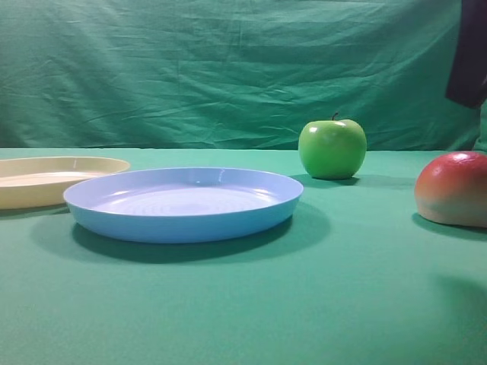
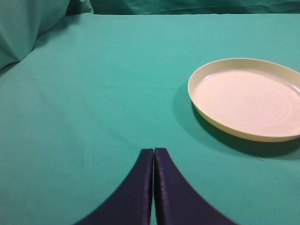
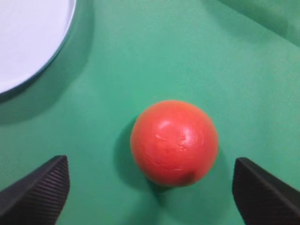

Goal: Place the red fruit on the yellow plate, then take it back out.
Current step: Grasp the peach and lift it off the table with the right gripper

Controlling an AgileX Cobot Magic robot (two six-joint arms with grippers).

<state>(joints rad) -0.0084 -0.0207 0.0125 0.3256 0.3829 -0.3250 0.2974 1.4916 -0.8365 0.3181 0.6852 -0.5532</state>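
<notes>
The right end effector (image 3: 150, 190) is hovering wide open above the red fruit (image 3: 174, 142), which is sitting on the table between its fingers; glossy, round and rigid-looking, it likely needs gripping across its widest middle.

- Two shallow round plastic plates: one pale yellow plate (image 1: 46, 181), one light blue plate (image 1: 183, 204).
- Two rounded glossy fruits: one red fruit (image 3: 174, 142), one green apple (image 1: 332, 147).
- Two grippers: left gripper (image 2: 153, 157), right gripper (image 3: 150, 187).

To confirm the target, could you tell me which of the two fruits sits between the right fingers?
The red fruit, between the open right fingers; the green apple stands apart.
</notes>
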